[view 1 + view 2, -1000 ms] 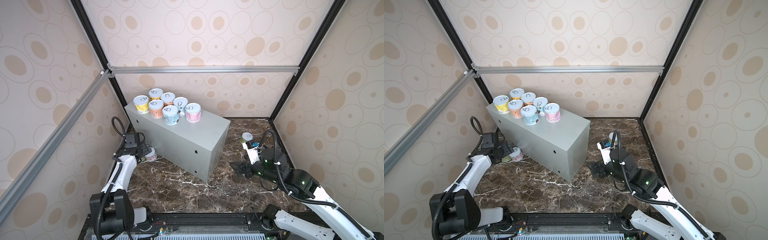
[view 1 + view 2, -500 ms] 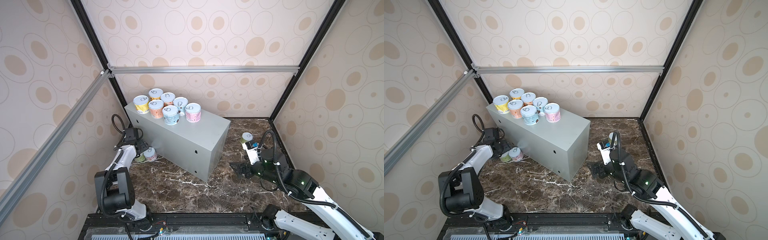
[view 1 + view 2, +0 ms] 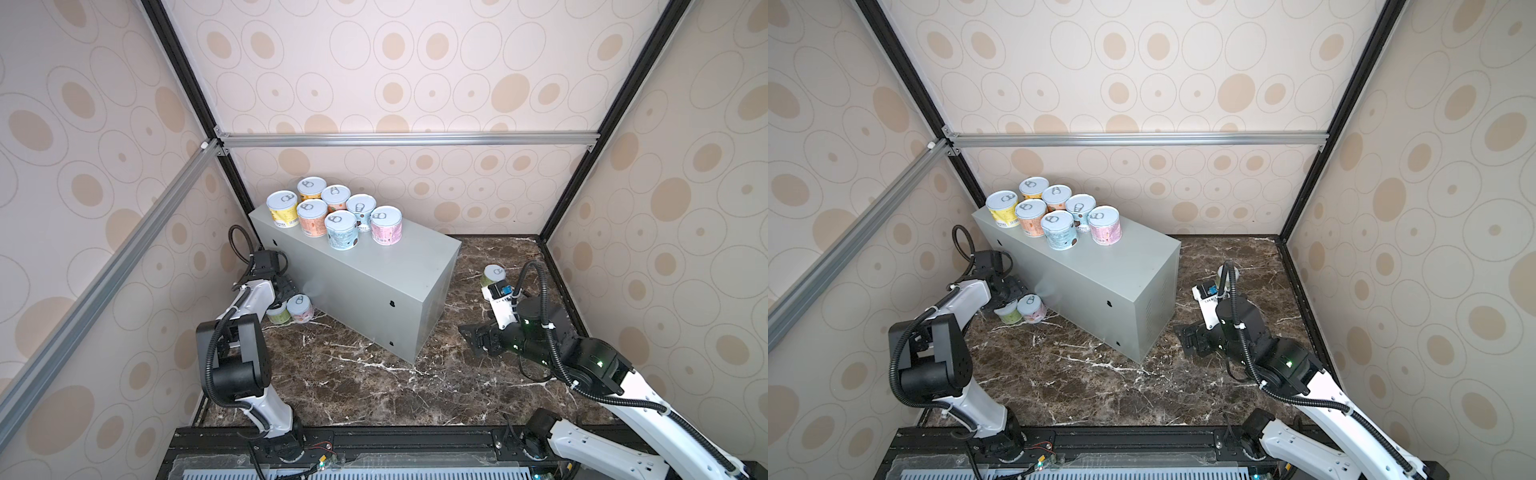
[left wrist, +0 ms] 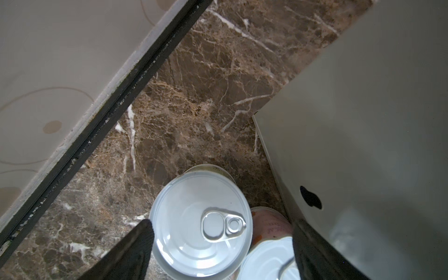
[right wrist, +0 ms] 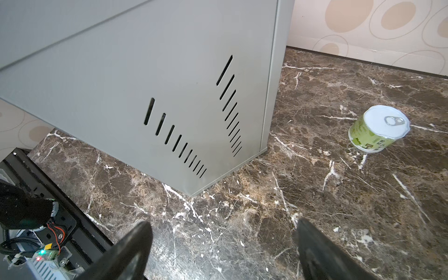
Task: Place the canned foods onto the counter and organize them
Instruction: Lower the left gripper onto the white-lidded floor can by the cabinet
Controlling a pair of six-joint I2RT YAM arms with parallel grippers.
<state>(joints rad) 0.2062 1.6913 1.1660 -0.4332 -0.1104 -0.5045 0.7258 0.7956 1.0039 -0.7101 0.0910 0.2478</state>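
Note:
Several cans [image 3: 332, 216] [image 3: 1059, 216] stand grouped at the far left end of the grey counter [image 3: 365, 282] [image 3: 1096, 278]. Two more cans stand on the floor against its left front: a green can [image 3: 279, 315] [image 3: 1009, 313] [image 4: 194, 232] and a peach-pink can [image 3: 300, 308] [image 3: 1032, 308] [image 4: 269, 225]. My left gripper [image 3: 286, 291] [image 3: 1013, 291] [image 4: 223, 225] hangs open over both; one finger [image 4: 140, 242] is beside the green can's lid, the other next to the counter wall [image 4: 363, 121]. Another green can [image 3: 493, 273] [image 5: 368, 138] stands alone at the right. My right gripper [image 3: 473, 338] [image 3: 1187, 340] [image 5: 223, 242] is open and empty above the floor.
The dark marble floor [image 3: 353, 386] is walled on three sides by patterned panels with black frame posts [image 4: 101, 121]. The counter's slotted end wall [image 5: 145, 72] faces the right gripper. A black rail with wiring [image 3: 374, 449] [image 5: 48, 230] runs along the near edge.
The left arm's elbow has moved away from the near rail while its gripper stays over the two floor cans. The right arm has barely moved.

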